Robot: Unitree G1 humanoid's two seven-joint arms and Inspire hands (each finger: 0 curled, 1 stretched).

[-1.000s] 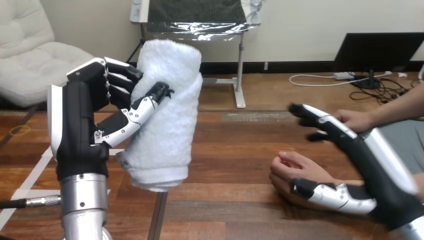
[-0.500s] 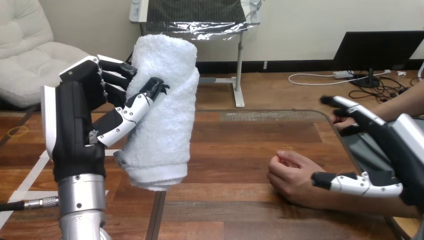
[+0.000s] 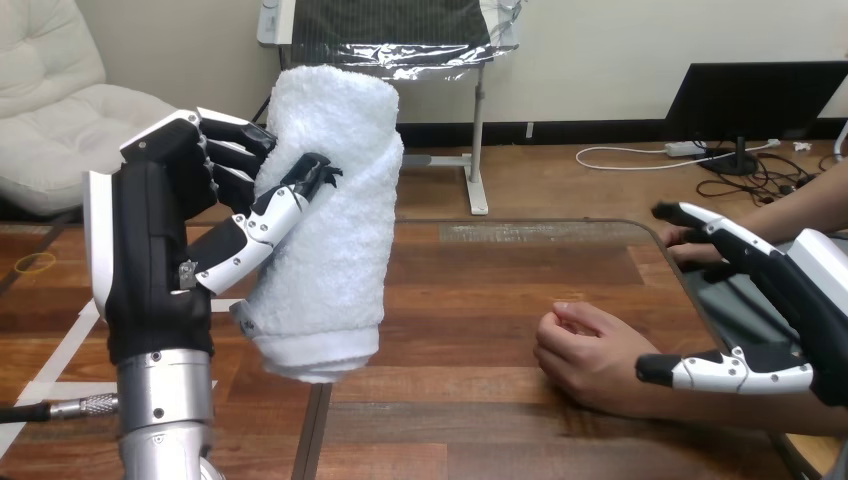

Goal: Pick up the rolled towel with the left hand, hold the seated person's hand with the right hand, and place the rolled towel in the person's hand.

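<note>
Left hand [image 3: 158,250] holds rolled towel [image 3: 338,225], well apart from person's hand [image 3: 585,355].

The wooden table [image 3: 480,300] bears the person's hand [image 3: 585,355], lying loosely curled near its right edge.

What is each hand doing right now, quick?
Left hand: shut on the rolled towel, held upright.
Right hand: open, beside the person's nearer hand, not gripping it.

White fluffy rolled towel [image 3: 330,215], black left hand [image 3: 175,250] with white shells and black-and-white fingers, right hand [image 3: 790,320] alike, silver forearm [image 3: 165,415], brown wood-grain tabletop [image 3: 470,310].
</note>
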